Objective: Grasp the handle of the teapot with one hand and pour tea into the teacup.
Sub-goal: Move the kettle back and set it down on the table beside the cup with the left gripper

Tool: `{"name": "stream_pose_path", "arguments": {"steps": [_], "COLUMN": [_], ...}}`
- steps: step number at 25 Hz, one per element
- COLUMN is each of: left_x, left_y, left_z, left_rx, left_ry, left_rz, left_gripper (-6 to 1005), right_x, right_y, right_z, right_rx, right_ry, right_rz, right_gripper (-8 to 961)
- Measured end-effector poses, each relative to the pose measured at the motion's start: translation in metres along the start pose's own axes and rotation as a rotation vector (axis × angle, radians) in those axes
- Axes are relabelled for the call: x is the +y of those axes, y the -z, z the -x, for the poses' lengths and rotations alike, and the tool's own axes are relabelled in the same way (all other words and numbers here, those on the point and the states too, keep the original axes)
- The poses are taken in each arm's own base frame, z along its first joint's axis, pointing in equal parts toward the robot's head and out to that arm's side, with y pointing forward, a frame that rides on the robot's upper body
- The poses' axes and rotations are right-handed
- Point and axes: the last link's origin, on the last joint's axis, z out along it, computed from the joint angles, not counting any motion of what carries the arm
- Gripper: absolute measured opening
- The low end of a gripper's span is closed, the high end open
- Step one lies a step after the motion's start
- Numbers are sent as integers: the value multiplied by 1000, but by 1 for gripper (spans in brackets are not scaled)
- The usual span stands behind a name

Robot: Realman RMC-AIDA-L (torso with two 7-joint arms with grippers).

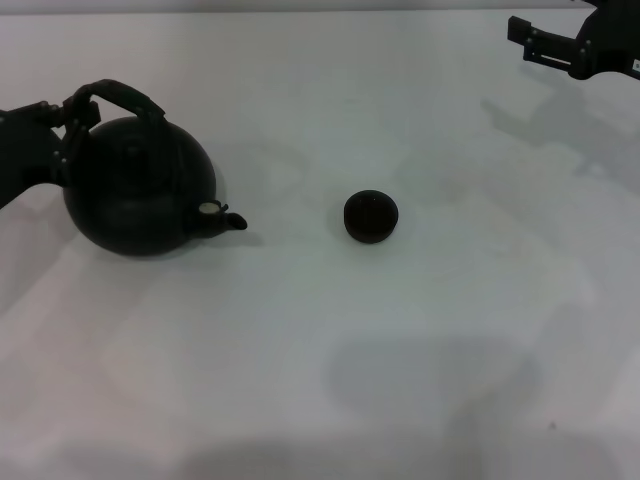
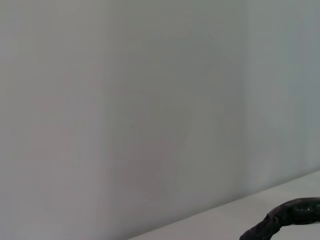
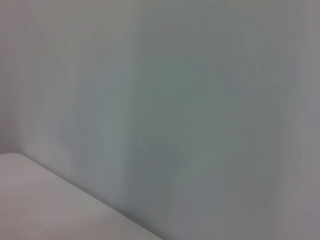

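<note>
Head view: even, bright, diffuse overhead light on the white table [image 1: 420, 360]. Soft faint shadows lie across lower centre and upper right. The teapot [image 1: 138, 190] reads as near-featureless black, detail lost. Both wrist views: soft, hazy, low contrast.

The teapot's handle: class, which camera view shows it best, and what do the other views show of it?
The head view: the handle arches whole over the teapot, with the left end effector at it. The left wrist view catches only a short dark stretch. The right wrist view shows none.
</note>
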Motion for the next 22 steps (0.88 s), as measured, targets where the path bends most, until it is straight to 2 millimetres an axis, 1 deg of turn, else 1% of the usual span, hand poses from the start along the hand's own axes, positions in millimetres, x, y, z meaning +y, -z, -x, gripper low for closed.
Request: {"name": "stream_pose_path", "arguments": {"steps": [5, 11, 17, 22], "left_x": [-1, -1, -2, -2], "left_y": [1, 2, 2, 3], "left_z": [3, 4, 3, 3], "left_rx": [-9, -14, -11, -8], "left_ry": [10, 12, 3, 4], "left_rz": [-11, -15, -15, -19], "left_gripper": [119, 153, 226, 307], "right_x": [0, 1, 0, 0], "right_y": [0, 0, -1, -1], "right_z": [-1, 0, 0, 0], "right_rx": [1, -1, 0, -2], "right_ry": [5, 5, 5, 5], "right_rz": [2, 2, 2, 3], "right_gripper": [860, 860, 860, 860]}}
